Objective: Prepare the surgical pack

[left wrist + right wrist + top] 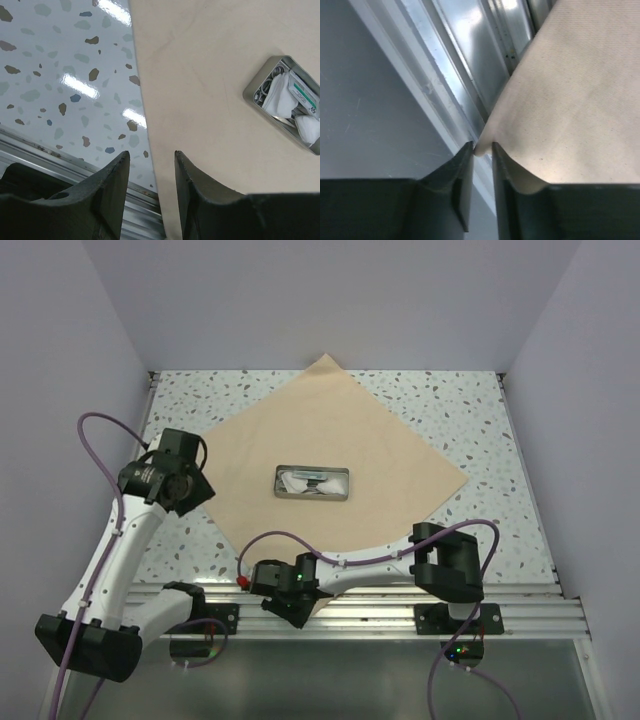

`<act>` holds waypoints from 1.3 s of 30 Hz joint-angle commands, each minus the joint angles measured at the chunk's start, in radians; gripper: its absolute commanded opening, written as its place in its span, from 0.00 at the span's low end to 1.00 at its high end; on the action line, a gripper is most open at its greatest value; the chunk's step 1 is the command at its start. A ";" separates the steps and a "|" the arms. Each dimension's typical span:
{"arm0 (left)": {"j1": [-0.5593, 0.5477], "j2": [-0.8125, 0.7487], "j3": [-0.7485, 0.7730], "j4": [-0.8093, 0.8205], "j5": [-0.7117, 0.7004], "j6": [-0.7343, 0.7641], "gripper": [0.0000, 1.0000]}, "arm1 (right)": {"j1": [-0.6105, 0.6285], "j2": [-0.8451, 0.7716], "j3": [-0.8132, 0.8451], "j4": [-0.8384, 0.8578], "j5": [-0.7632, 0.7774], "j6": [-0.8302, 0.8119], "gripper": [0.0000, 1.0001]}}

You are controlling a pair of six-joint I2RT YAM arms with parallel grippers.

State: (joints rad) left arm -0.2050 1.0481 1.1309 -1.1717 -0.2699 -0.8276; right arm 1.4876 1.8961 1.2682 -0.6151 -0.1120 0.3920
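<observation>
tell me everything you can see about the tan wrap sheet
The wrap sheet is a large tan square of finely woven-looking cloth. It is spread flat and turned like a diamond on the speckled table. A small steel tray holding white gauze sits at its middle. Its near corner reaches over the metal rail, between the closing fingers of the right pincer. The open left pincer hovers above its left edge.

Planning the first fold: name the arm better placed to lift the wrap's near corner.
Right. The right gripper is closing on the near corner of the wrap sheet; the left gripper hangs open over the sheet's left edge.
</observation>
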 commanded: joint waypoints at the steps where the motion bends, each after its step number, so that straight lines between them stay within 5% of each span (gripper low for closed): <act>1: 0.003 0.006 0.012 -0.002 -0.025 -0.007 0.45 | 0.007 0.000 0.030 -0.005 0.070 0.005 0.22; 13: 0.004 0.032 0.041 0.003 -0.034 0.005 0.45 | 0.002 -0.087 0.056 -0.047 0.190 0.031 0.03; 23: 0.004 0.035 0.096 0.050 -0.052 0.030 0.45 | -0.267 -0.206 0.189 -0.178 0.210 0.005 0.00; 31: 0.004 0.108 0.116 0.099 -0.040 0.079 0.45 | -0.522 -0.095 0.534 -0.265 0.261 -0.119 0.00; 39: 0.004 0.239 0.138 0.179 -0.029 0.160 0.45 | -0.705 0.223 0.983 -0.318 0.288 -0.189 0.00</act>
State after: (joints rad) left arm -0.2050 1.2560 1.2354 -1.0641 -0.2920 -0.7155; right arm 0.8238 2.0220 2.1094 -0.8829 0.1425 0.2581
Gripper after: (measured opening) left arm 0.452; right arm 0.011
